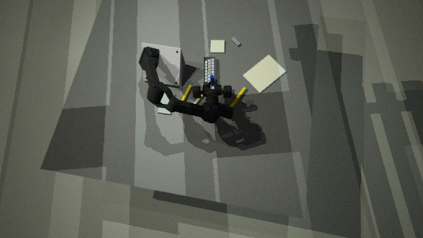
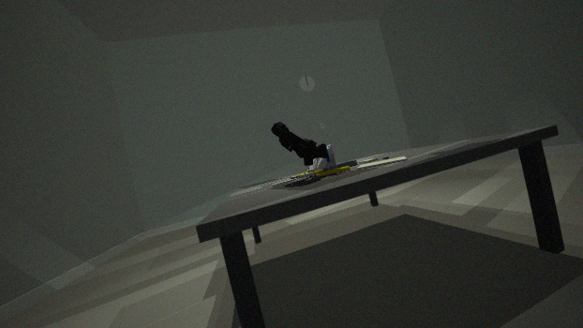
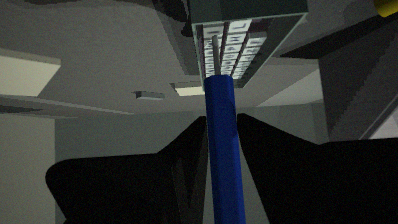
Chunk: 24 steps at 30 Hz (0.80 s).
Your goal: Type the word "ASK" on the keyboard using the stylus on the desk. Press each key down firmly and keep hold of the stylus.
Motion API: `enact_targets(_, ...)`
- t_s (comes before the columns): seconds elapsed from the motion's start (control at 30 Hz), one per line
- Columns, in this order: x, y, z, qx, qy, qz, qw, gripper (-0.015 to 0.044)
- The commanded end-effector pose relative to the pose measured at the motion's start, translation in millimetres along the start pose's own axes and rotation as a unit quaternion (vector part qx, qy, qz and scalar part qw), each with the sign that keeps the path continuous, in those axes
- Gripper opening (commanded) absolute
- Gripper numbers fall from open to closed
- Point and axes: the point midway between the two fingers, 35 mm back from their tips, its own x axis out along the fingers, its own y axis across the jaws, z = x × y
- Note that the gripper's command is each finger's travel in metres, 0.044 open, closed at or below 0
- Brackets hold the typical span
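The keyboard lies on the desk, a narrow dark board with rows of white keys. My gripper is shut on the blue stylus, over the near end of the keyboard in the top view. The stylus's thin grey tip points at the left row of keys in the wrist view. I cannot tell whether it touches a key. The key letters are too small and slanted to read surely. In the exterior view the gripper and stylus are small and dark.
Yellow sticks lie either side of the gripper. A pale block stands left of the keyboard. A cream pad lies right. A sticky note and a small grey block lie beyond the keyboard.
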Motion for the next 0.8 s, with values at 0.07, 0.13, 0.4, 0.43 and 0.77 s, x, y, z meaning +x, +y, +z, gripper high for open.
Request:
enact_targets(0.07, 1.7, -0.3, 3.4, -0.002, -0.002, 0.000, 1.000, 0.0081)
enact_targets(0.13, 1.9, -0.3, 3.9, -0.002, -0.002, -0.001, 1.000, 0.0081)
enact_targets(0.4, 3.3, -0.3, 6.2, -0.002, -0.002, -0.001, 1.000, 0.0081)
enact_targets(0.43, 3.3, -0.3, 6.2, -0.002, -0.002, -0.001, 1.000, 0.0081)
enact_targets(0.77, 4.3, -0.3, 8.0, -0.002, -0.002, -0.001, 1.000, 0.0081)
